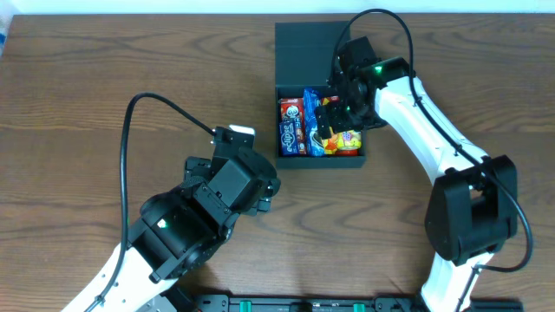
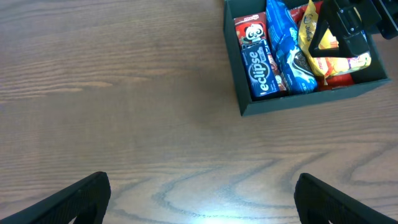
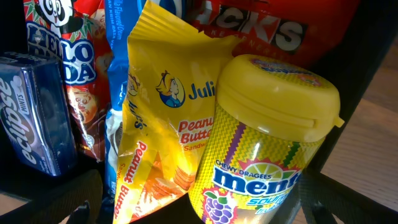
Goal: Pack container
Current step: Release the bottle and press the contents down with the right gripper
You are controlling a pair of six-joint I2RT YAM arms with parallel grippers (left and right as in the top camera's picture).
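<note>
The dark teal container (image 1: 321,162) stands open at the back centre, its flap lid (image 1: 308,52) folded back. It holds a blue Eclipse box (image 3: 31,124), a red Hello Panda pack (image 3: 68,74), a blue cookie packet (image 2: 287,50), a yellow peanut butter packet (image 3: 155,137), a yellow Mentos bottle (image 3: 267,137) and a red packet (image 3: 273,31). My right gripper (image 1: 334,117) is inside the container's right half, its fingers (image 3: 205,205) spread wide on either side of the Mentos bottle and yellow packet. My left gripper (image 1: 264,191) is open and empty over bare table (image 2: 202,199).
The container also shows at the top right of the left wrist view (image 2: 298,102). The brown wood table (image 1: 104,95) stretches left and in front of it. A black rail (image 1: 329,303) runs along the front edge.
</note>
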